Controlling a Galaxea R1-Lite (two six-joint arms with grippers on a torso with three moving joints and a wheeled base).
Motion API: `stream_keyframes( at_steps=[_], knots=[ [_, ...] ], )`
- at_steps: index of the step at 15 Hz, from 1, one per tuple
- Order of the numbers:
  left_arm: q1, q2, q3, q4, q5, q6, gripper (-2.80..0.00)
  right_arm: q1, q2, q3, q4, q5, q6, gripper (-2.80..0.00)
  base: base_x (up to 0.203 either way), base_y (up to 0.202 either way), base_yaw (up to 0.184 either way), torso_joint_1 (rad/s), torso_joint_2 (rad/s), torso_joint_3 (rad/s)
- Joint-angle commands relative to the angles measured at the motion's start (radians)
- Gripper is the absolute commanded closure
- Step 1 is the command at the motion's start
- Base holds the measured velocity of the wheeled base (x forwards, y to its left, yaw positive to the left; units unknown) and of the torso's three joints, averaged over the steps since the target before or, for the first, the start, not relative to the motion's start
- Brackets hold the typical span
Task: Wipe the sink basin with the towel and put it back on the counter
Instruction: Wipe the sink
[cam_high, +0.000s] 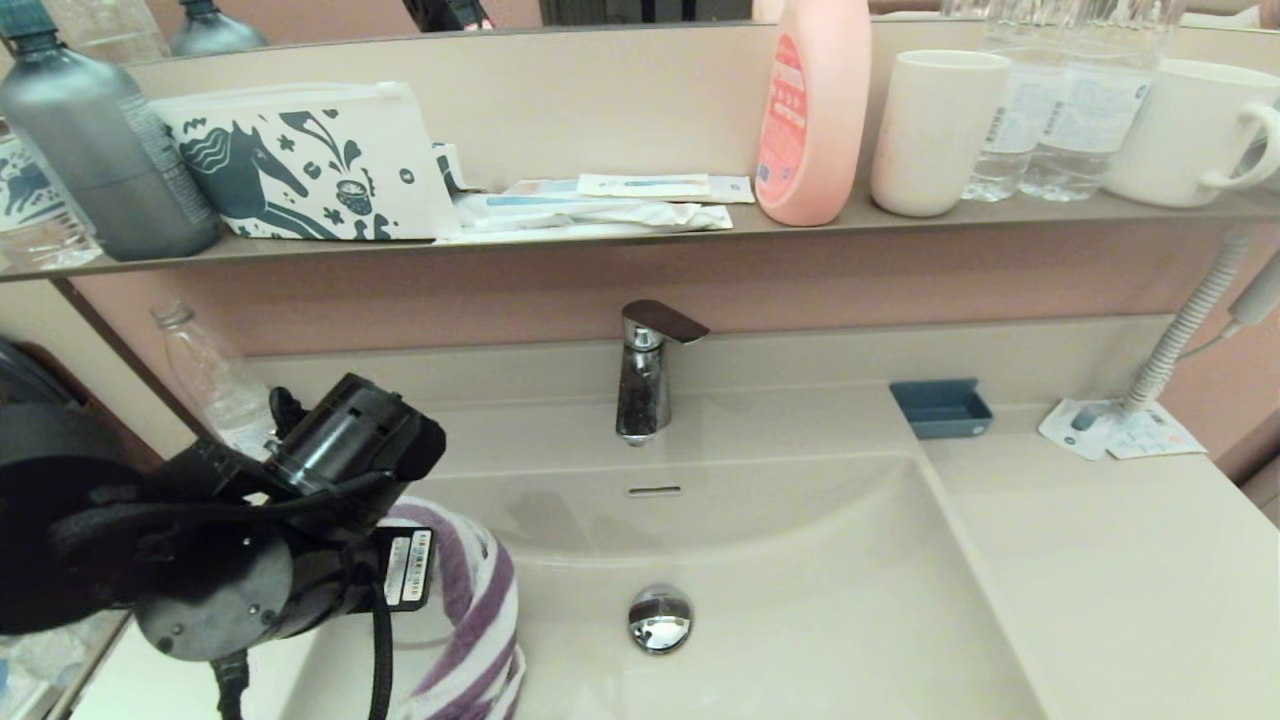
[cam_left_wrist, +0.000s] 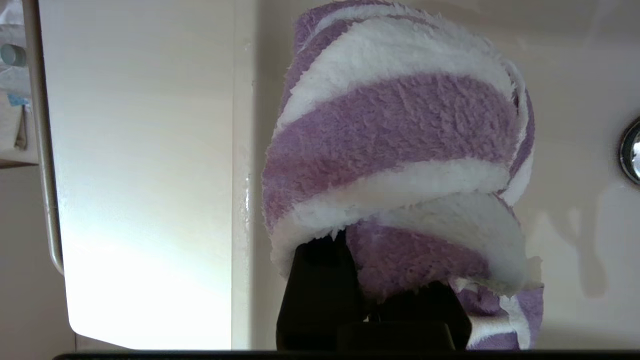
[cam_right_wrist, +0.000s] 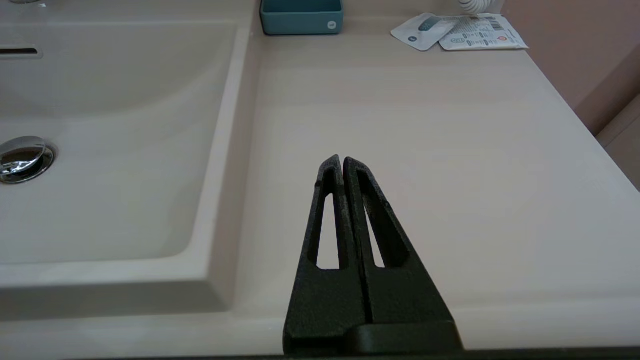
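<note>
— Hanging where, exactly, is the towel (cam_left_wrist: 395, 145)?

— It is dangling bunched from the left gripper (cam_left_wrist: 372, 300), over the near left part of the sink basin (cam_high: 800, 560). The fingers (cam_left_wrist: 317, 295) are pinching together on a fold at one end of the cloth, and the purple and white stripes are spilling out beyond the fingertips.

— Is it touching the basin?

— I cannot tell; its lower end is running out of the head view. It is sitting just right of the basin's left wall, with the chrome drain plug (cam_high: 660, 618) well off to its right.

— And the other arm?

— The right gripper (cam_right_wrist: 343, 162) is idling above the counter (cam_right_wrist: 450, 175) right of the basin, its fingers pressing together on nothing. The blue tray (cam_high: 941, 408) is lying at the far edge of that counter.
</note>
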Motion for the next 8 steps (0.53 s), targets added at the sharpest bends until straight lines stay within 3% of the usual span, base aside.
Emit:
stream_keyframes(
  at_steps=[1, 3, 5, 8],
  knots=[
    [-0.001, -0.021, 0.032, -0.001, 0.001, -0.007, 0.0, 0.0, 0.0, 0.0, 0.0, 0.0, 0.0, 0.0, 0.0, 0.0, 0.0, 0.0, 0.0, 0.0],
    [-0.011, 0.011, 0.067, -0.008, -0.018, -0.04, 0.0, 0.0, 0.0, 0.0, 0.0, 0.0, 0.0, 0.0, 0.0, 0.0, 0.0, 0.0, 0.0, 0.0],
    [-0.031, 0.091, 0.092, 0.0, -0.027, -0.168, 0.0, 0.0, 0.0, 0.0, 0.0, 0.0, 0.0, 0.0, 0.0, 0.0, 0.0, 0.0, 0.0, 0.0],
    [-0.037, 0.205, 0.162, 0.012, -0.099, -0.276, 0.0, 0.0, 0.0, 0.0, 0.0, 0.0, 0.0, 0.0, 0.0, 0.0, 0.0, 0.0, 0.0, 0.0]
  ],
)
